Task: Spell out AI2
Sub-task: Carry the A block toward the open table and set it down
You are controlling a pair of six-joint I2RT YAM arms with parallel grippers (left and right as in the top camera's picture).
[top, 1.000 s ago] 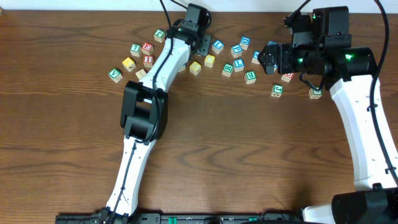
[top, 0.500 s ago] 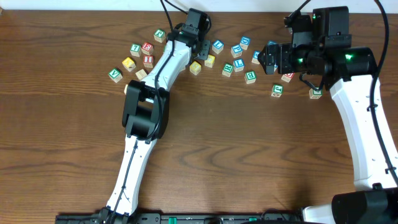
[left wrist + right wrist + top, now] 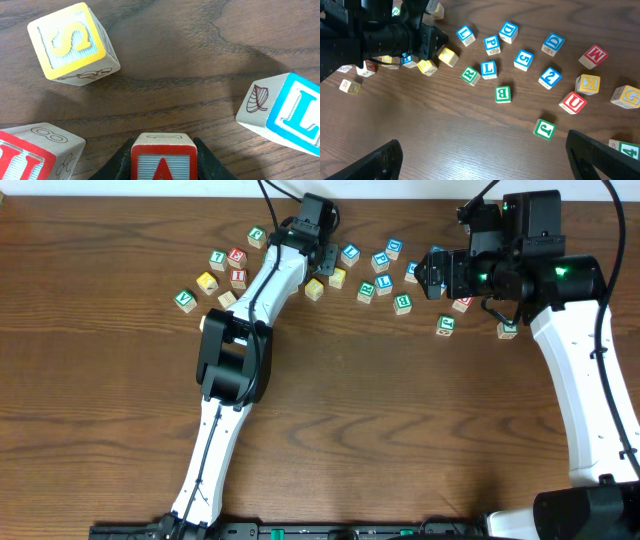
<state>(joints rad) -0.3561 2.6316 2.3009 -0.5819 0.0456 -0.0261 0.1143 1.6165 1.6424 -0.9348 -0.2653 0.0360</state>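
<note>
1. Over the last second the left arm has shifted a little at its elbow and is still moving. None of the loose cubes has moved, and the right arm has not budged.
2. The left claw (image 3: 162,146) is clenched on the A cube (image 3: 162,162), one dark finger against each side. It sits among a yellow S cube (image 3: 72,42), a blue L cube (image 3: 287,117) and a red-lettered cube (image 3: 35,155). I can't tell whether the A has left the table yet.
3. My reading is that the first letter is secured and the spelling itself hasn't begun. It needs carrying to open wood.
4. The 2 cube (image 3: 550,77) lies in the right-hand scatter, in among its neighbours. What looks like the I cube (image 3: 238,277) sits left of the left arm, though it is small from overhead.
5. The right claw (image 3: 482,160) hangs above the scatter with its fingers spread wide, gripping nothing.
6. The table (image 3: 400,430) is dark, grained wood, bare on the near side. Beyond its far edge only a pale strip and black cables show.
</note>
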